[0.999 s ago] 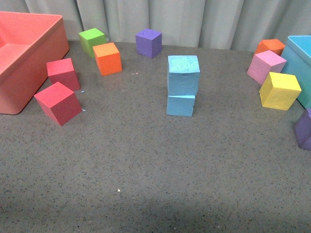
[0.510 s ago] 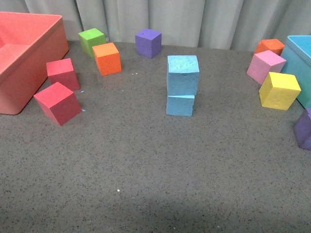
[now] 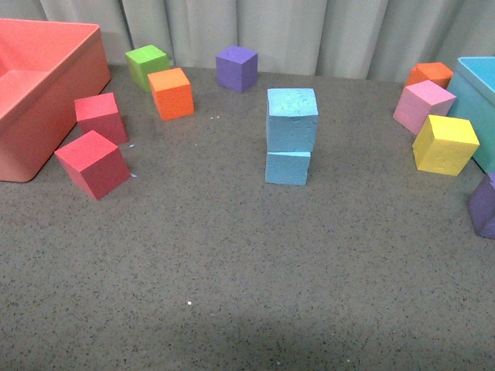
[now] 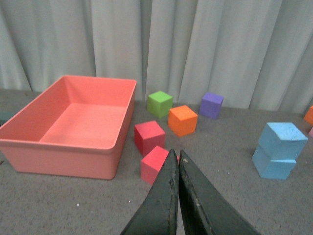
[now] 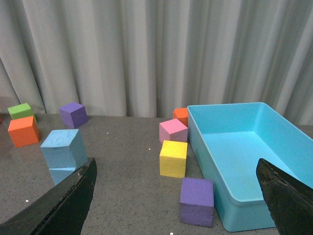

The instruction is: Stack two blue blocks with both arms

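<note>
The grey speckled counter (image 3: 232, 270) fills most of the front view, with a pale curtain (image 3: 309, 31) along the top edge. A large salmon-pink bin (image 3: 39, 93) sits at the upper left of the frame, and the edge of a teal-blue bin (image 3: 479, 108) shows at the right edge. Neither arm appears in the front view. In the left wrist view the left gripper (image 4: 177, 159) rises from the bottom centre, its jaws pressed together and holding nothing. In the right wrist view the right gripper (image 5: 176, 196) has its jaws spread wide, 1 finger in each lower corner, nothing between them. Just right of centre in the front view stand the 2 blue blocks: the upper blue block (image 3: 291, 120) rests on the lower blue block (image 3: 287, 168), turned slightly and overhanging it a little. Around them lie 2 red cubes (image 3: 93, 162) at the left, an orange cube (image 3: 171, 93), a green cube (image 3: 145, 63), a purple cube (image 3: 236, 68) at the top, and a pink cube (image 3: 421, 104) and a yellow cube (image 3: 444, 144) at the right.
</note>
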